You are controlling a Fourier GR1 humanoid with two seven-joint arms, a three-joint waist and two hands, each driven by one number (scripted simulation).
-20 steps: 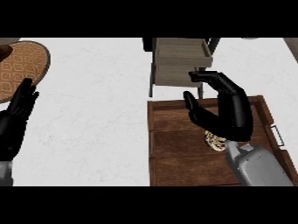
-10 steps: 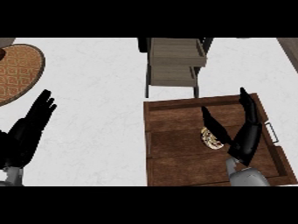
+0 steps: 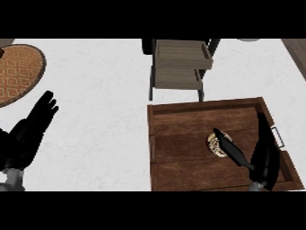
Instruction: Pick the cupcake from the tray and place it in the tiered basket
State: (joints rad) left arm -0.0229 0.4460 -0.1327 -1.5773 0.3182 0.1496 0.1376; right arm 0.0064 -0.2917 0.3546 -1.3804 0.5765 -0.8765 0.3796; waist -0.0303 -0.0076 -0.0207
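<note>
Cupcake: the small pale-frosted cupcake (image 3: 216,143) lies inside the brown wooden tray (image 3: 181,170), mid-right.
Right robot hand (image 3: 261,155): fingers spread apart, thumb beside the cupcake, holding nothing.
Left robot hand (image 3: 24,134): open, resting at left.
Risk: closing fingers could nudge the cupcake aside.
Room: the tray wall crowds the right; white surface (image 3: 102,99) lies open toward the grey tiered basket (image 3: 180,67).

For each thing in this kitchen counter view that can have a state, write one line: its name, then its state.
cupcake: lying in the tray, not lifted, right thumb beside it.
wooden tray: flat on the counter, holding the cupcake.
tiered basket: upright behind the tray, visible tiers bare.
right hand: open, fingers straight, over the tray.
left hand: open, resting at the view's left.
woven plate: on the counter, far left.
</note>
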